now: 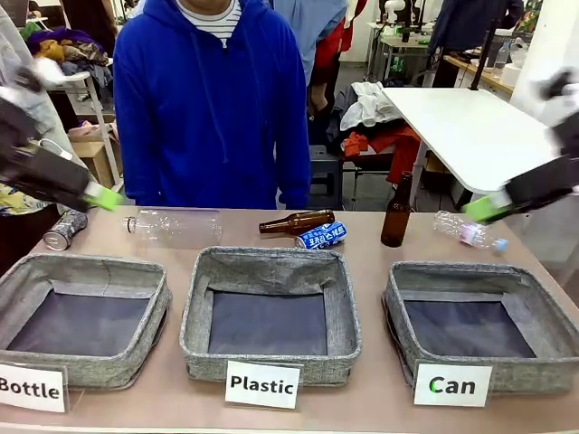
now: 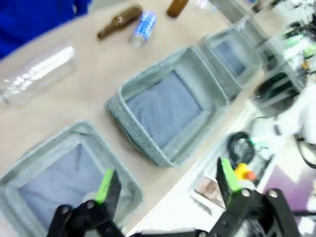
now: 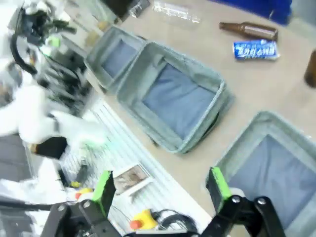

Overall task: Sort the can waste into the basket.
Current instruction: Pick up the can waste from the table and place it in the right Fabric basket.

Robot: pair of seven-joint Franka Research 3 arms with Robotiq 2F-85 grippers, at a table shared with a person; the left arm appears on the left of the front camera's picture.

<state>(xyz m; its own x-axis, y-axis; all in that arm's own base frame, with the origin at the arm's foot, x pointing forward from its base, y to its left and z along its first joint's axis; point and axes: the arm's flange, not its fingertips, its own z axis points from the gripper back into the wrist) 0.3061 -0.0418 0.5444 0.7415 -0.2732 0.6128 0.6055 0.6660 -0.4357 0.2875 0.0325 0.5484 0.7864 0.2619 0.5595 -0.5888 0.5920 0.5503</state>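
Cans both lie on the table [image 1: 371, 298], neither in a basket. Blue can [image 1: 322, 236] is on its side near the far middle, just behind the far rim of the Plastic basket [image 1: 271, 262]. It lies right beside a brown bottle [image 1: 297, 221] that also lies flat; touching or not, cannot tell. Silver can [image 1: 65, 230] is on its side at the far left, behind the Bottle basket [image 1: 81, 265], well apart from the blue one.

Can basket [image 1: 398, 303] sits at the robot's right end of the row of three, with a white "Can" label [image 1: 452, 385] propped in front and its dark base in plain sight. Behind it a second brown bottle [image 1: 396, 213] stands upright, and a crumpled clear bottle [image 1: 466, 231] lies beside that. A larger clear bottle [image 1: 174, 226] lies between the silver can and the flat brown bottle.

Left gripper [image 2: 166, 177] has its jaws spread wide with nothing between the green pads. From the front it hangs above the table's far left, near the silver can and clear of it. Right gripper [image 3: 161, 181] has its jaws wide apart too and holds nothing. It is raised at the right, above the crumpled bottle.

Person in a blue hoodie [image 1: 213, 108] stands at the far side of the table
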